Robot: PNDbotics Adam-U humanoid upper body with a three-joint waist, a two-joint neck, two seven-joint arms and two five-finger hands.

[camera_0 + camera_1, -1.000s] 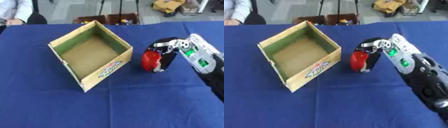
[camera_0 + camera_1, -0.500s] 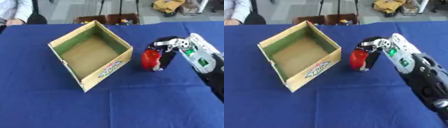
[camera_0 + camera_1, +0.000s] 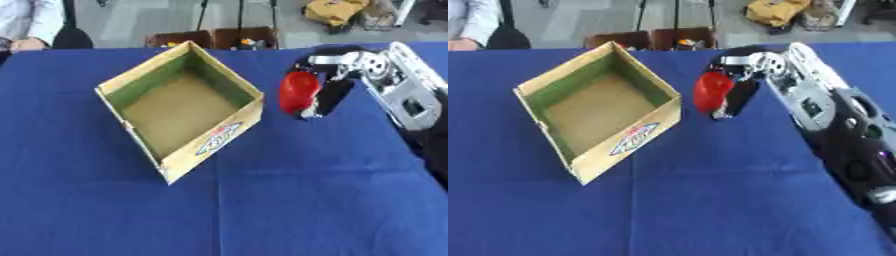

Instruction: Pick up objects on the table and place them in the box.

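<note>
My right hand point(image 3: 337, 87), upper right of frame, fingers curled round the red object point(image 3: 297, 91), held just right of the open box point(image 3: 219, 140); risk: the object slipping or striking the near wall if carried across too low

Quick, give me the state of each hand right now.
Left hand: not in view.
Right hand: closed on the red object, beside the box.
</note>
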